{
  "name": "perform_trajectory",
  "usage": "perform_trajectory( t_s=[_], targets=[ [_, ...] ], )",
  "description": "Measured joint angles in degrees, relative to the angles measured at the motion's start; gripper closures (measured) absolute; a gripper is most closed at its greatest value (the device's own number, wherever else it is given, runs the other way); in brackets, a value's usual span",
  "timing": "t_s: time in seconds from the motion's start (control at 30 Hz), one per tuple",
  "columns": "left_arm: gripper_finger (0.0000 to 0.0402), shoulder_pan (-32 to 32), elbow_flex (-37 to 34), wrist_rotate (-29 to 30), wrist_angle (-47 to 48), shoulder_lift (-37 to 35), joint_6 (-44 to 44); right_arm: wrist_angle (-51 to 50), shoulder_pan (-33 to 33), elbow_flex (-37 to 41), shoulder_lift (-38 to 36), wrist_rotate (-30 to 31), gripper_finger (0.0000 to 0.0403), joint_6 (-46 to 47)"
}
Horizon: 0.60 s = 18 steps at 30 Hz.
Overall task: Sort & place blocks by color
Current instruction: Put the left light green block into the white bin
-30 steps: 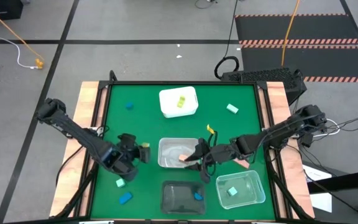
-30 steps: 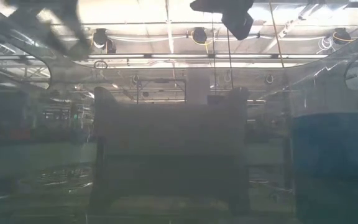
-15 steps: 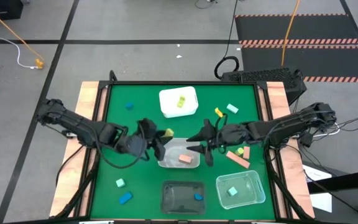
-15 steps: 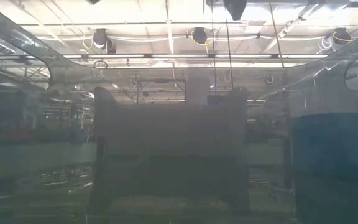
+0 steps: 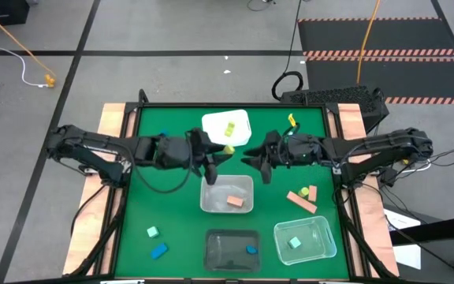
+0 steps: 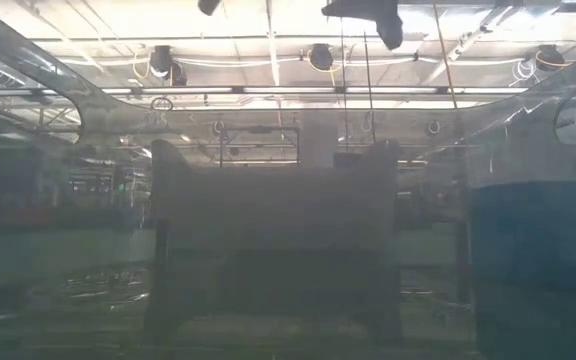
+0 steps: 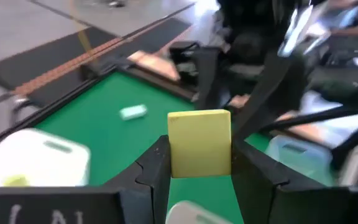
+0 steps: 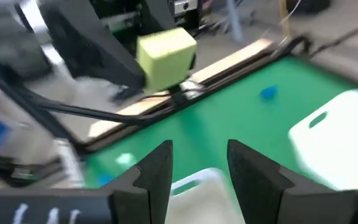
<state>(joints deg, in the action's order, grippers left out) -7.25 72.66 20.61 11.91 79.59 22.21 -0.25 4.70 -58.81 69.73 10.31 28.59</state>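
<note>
1. Your left gripper (image 7: 199, 163) is clamped on a small yellow cube block (image 7: 199, 142), held just beside the white tub (image 5: 227, 128).
2. Your right gripper (image 8: 199, 163) stands apart, empty.
3. The cube looks light, rigid and smooth; hold its flat opposite faces squarely.

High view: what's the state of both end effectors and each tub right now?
Left end effector: shut on yellow block.
Right end effector: open, empty.
White tub: holds yellow-green block.
Centre clear tub: holds salmon block.
Dark tub: holds blue block.
Right clear tub: holds mint block.
</note>
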Motion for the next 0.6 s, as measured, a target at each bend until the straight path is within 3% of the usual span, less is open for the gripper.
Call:
perform_trajectory(
  t_s=[0.23,0.43,0.6],
  targets=[
    [0.0269,6.21,0.02,-11.35,-4.91,0.0,4.61,1.93,-0.14,0.0,0.02,11.89,0.0232,-18.54],
    [0.0269,9.8,0.02,-15.8,-7.01,0.0,8.08,4.56,-0.75,0.0,0.39,12.59,0.0173,-27.98],
    [0.0269,11.53,0.1,-19.74,-12.44,1.05,12.98,12.72,-0.75,0.0,1.32,12.43,0.0144,-39.22]
  ],
)
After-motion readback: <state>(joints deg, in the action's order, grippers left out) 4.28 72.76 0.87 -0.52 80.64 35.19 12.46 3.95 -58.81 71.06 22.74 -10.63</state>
